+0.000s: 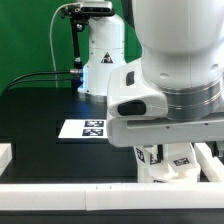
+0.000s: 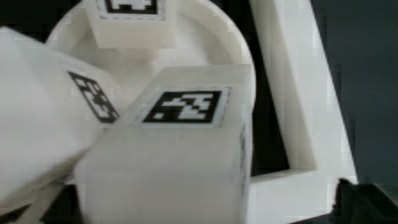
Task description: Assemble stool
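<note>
**A:** What does the exterior view give you?

**B:** The arm (image 1: 165, 75) fills most of it, bent low over the near edge of the black table (image 1: 40, 110). Under the wrist I can see tagged white stool parts (image 1: 165, 160) bunched by that near edge, toward the exterior view's right corner, just inside the white border rail (image 1: 70, 195) that runs along the front. The marker board (image 1: 85, 128) lies flat further in, near the middle of the tabletop, well apart from the parts.

**A:** And the claw?

**B:** It is open.

**A:** The wrist view, then?

**B:** Very close in. A chunky white leg (image 2: 169, 150) with a square tag on its face stands in the foreground. Beside it a second tagged piece (image 2: 63, 100) leans, touching or nearly so. Behind both lies the round seat (image 2: 205, 50), with another tagged block (image 2: 134, 20) at its far rim. A white rail (image 2: 302, 110) runs alongside.
</note>
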Controlling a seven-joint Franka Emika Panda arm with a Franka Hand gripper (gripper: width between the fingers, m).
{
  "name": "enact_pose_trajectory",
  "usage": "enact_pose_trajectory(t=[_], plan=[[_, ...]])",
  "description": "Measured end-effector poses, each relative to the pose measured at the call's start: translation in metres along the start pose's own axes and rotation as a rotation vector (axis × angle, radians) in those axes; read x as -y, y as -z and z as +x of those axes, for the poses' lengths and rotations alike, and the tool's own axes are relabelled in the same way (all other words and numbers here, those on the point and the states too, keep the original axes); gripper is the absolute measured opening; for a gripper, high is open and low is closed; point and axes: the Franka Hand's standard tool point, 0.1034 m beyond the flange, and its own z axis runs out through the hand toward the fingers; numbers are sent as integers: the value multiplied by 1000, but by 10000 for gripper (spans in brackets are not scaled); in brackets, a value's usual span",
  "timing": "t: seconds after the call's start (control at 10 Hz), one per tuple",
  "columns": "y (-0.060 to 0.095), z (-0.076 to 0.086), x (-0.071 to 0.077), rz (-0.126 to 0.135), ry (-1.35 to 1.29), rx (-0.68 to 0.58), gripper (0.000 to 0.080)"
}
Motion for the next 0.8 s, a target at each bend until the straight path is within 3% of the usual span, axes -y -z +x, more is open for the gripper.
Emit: enact_pose_trajectory(t=[0.1, 0.2, 0.3, 0.5, 0.7, 0.8], plan=[[0, 0, -1, 0, -1, 0, 537], [0, 0, -1, 0, -1, 0, 537], [0, 0, -1, 0, -1, 0, 343], [4, 4, -3, -11, 34, -21, 339], [18, 8, -1, -57, 70, -81, 339], [20, 4, 4, -62, 57, -100, 339]])
